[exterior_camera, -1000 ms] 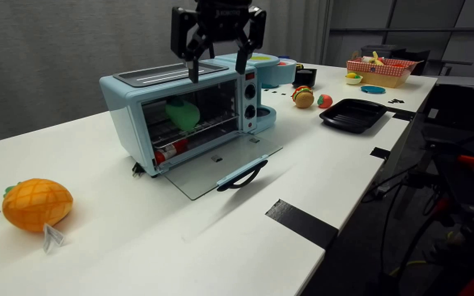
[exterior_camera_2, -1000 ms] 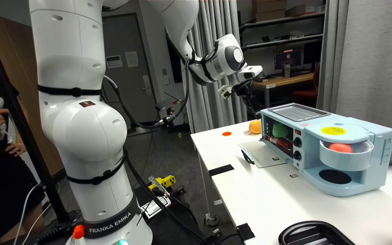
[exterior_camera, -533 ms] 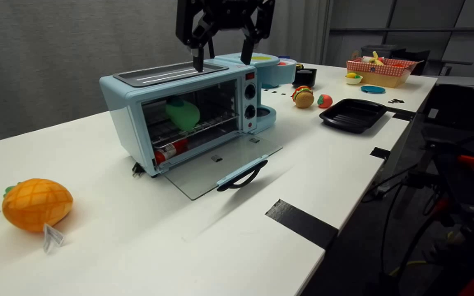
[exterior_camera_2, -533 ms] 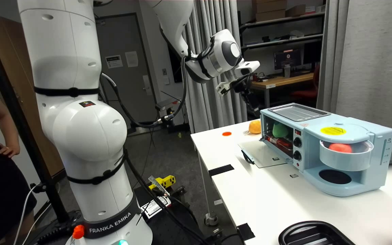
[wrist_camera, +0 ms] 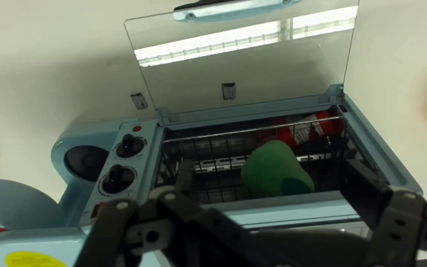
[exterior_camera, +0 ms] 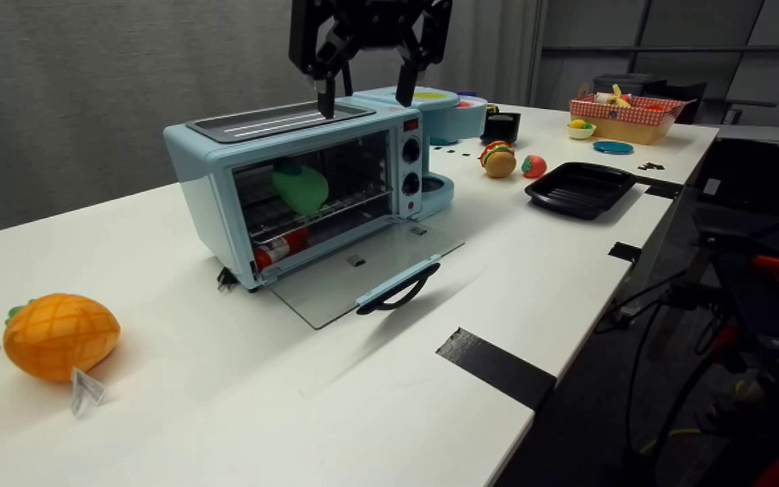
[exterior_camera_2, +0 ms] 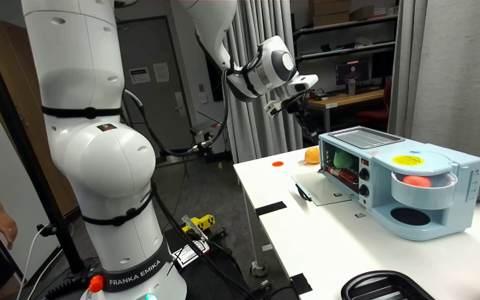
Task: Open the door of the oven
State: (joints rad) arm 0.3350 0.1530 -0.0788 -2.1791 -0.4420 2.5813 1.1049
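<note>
Glass door point(exterior_camera: 369, 276) lowered before oven point(exterior_camera: 295, 145) | probably light, stiff, slick, fragile | grip handle point(exterior_camera: 396, 289), farthest from oven | jaws spread, empty

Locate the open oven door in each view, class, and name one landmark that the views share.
In an exterior view: the door, just below the centre.
In an exterior view: the door, right of centre, below mid-height.
Wrist view: the door, top middle, slightly right.
Shared landmark: the green object.

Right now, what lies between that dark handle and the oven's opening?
The open door, a clear glass sheet, spans that stretch; the wrist view shows it.
</note>
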